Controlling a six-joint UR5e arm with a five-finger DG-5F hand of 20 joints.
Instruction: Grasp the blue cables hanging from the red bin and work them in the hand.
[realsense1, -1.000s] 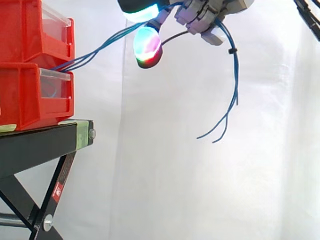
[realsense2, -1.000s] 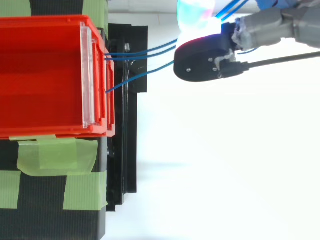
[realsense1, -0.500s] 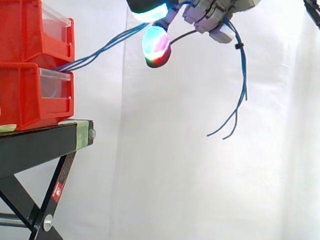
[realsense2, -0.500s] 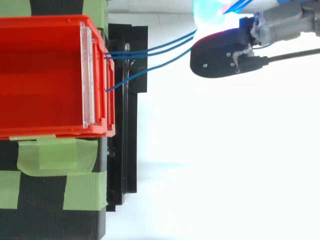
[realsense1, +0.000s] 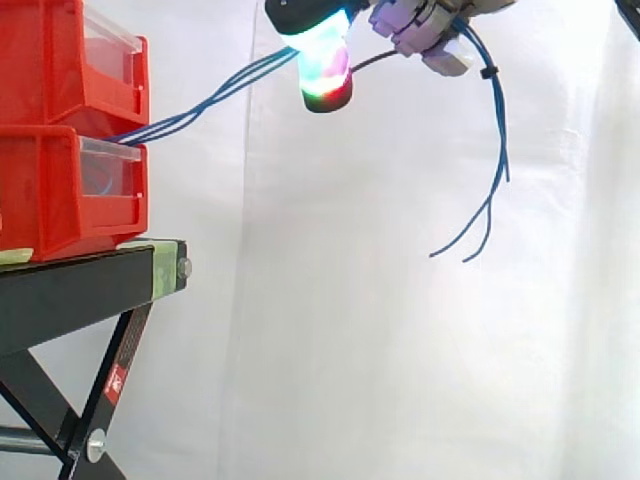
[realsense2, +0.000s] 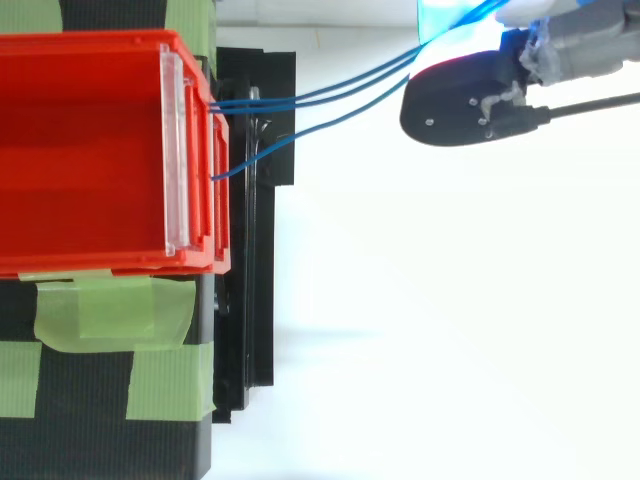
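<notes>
fingers (realsense1: 325, 68) curled round blue cables (realsense1: 215, 95) from red bin (realsense1: 50, 195), stand label (realsense1: 115, 383) unreadable

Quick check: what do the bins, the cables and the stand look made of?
Red bins: likely moulded plastic, glossy, with clear front panels. Blue cables: thin, probably plastic-sheathed wire, drooping in curves below the hand. Stand: apparently black-painted metal, with visible bolts.

The hand (realsense1: 415, 20) is cut off at 12 o'clock in the side view and at 1 o'clock from above. The cables (realsense1: 200, 99) vanish inside it, and at 9 o'clock between the bins (realsense1: 60, 190), themselves cut by the left edge.
</notes>
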